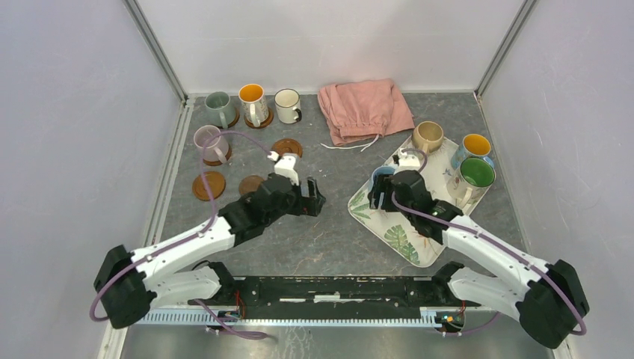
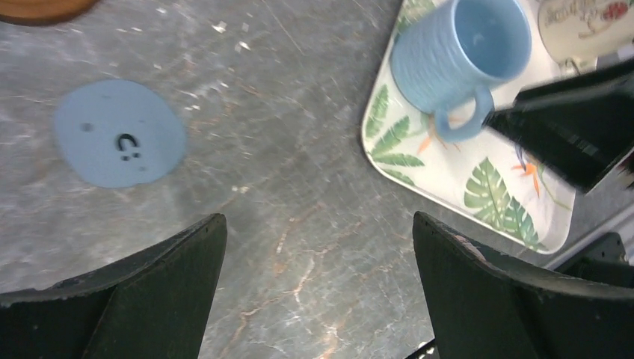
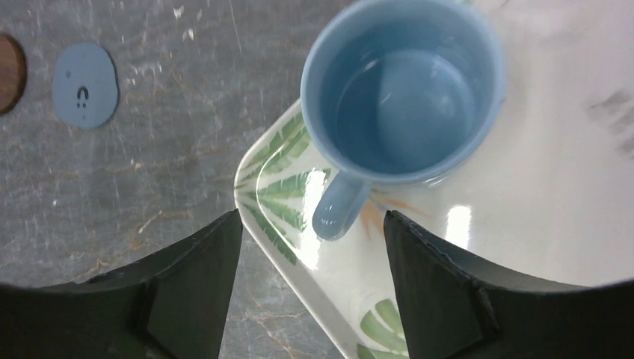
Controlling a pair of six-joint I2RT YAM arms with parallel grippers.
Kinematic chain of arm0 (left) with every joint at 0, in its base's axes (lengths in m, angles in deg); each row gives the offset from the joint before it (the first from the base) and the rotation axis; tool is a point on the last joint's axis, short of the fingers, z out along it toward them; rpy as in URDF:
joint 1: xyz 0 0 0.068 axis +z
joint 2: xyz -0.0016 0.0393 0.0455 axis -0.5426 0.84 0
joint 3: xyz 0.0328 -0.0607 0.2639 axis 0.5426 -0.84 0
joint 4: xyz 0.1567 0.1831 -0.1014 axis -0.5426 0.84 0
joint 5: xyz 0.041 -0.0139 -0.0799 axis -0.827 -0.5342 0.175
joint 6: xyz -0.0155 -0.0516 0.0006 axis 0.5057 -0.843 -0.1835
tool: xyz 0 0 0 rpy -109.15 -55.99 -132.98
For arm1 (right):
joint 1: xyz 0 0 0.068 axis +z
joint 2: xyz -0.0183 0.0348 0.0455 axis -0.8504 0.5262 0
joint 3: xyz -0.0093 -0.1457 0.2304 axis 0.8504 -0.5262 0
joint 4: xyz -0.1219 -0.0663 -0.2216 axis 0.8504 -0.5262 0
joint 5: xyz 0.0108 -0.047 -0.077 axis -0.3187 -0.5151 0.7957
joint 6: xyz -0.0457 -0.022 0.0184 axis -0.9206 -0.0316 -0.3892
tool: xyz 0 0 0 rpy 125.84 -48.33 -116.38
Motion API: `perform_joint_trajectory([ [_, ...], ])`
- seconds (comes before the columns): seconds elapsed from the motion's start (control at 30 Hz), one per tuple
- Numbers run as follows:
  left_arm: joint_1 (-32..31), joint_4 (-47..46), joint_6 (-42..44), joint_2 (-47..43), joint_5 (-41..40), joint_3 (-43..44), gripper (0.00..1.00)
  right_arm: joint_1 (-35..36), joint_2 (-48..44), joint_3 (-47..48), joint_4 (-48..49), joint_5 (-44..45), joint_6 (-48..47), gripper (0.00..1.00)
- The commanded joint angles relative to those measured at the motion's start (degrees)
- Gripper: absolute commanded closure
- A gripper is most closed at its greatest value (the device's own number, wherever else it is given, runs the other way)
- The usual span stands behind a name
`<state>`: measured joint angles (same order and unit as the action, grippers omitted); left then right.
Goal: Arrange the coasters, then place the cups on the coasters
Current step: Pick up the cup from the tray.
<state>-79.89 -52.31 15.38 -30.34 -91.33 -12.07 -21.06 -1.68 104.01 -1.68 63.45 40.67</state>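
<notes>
The right gripper (image 3: 312, 218) is released: its two fingers (image 3: 441, 292) stand apart on either side of the handle (image 3: 340, 206) of the light blue cup (image 3: 404, 90), touching neither the handle nor the cup. The cup stands upright just ahead of the fingertips, at the left corner of the leaf-patterned tray (image 3: 523, 224), with its handle pointing back into the gap. From above, the gripper's body hides most of this cup. Farther ahead and to the gripper's left, on the counter (image 3: 149, 187), lies the blue coaster (image 3: 84, 84), flat and bare. Beside it, a brown disc (image 3: 9, 73) is cut off by the picture's edge. Beyond the gripper on the tray stand the beige cup (image 1: 428, 136) and the green-inside cup (image 1: 475, 173). An orange-inside cup (image 1: 475, 146) stands at the tray's far rim, and its footing is hard to make out.

The left gripper (image 2: 318, 221) is also released, spread wide over bare counter and holding nothing. In the top view its arm covers the blue coaster. To its left lie three bare brown coasters (image 1: 250, 185). Farther on, the lilac cup (image 1: 209, 142) and the grey-green cup (image 1: 219, 107) each sit on a brown disc. Whether the cream cup (image 1: 287, 105) has one under it cannot be told.
</notes>
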Motion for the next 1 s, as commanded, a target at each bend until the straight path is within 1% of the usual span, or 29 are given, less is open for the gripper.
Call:
perform_joint_trajectory([
  [0.0, -6.4, -6.8, -3.9, 6.0, -5.9, 2.2, 0.0, 0.2, -4.5, 7.6, -7.4, 10.1, -6.3, 0.22],
  [0.1, -9.5, -8.9, -4.0, 11.9, -7.4, 4.8, 0.0, 0.2, -8.0, 9.6, -11.7, 16.6, -8.6, 0.18],
  [0.2, -11.8, -10.1, -2.9, 18.1, -8.0, 8.8, 0.0, 0.1, -12.6, 10.2, -13.7, 21.8, -10.1, 0.16],
  [0.37, -15.3, -9.8, -0.5, 29.0, -8.6, 18.3, 0.0, 0.1, -18.1, 10.8, -16.0, 26.8, -12.1, 0.13],
  [0.53, -18.1, -9.1, 0.5, 38.7, -9.0, 26.5, 0.0, 0.2, -21.9, 12.5, -18.0, 27.5, -14.9, 0.12],
  [0.7, -19.7, -5.5, -0.4, 46.9, -10.2, 34.5, 0.02, 0.1, -25.1, 13.8, -20.3, 28.4, -16.7, 0.1],
  [0.87, -20.1, -3.9, -1.8, 50.8, -13.8, 37.7, 0.09, 0.1, -26.2, 13.8, -19.4, 26.3, -18.5, 0.1],
  [0.97, -20.1, -3.6, -0.3, 53.4, -16.4, 39.3, 0.14, 0.1, -25.7, 14.1, -18.5, 25.4, -19.3, 0.1],
])
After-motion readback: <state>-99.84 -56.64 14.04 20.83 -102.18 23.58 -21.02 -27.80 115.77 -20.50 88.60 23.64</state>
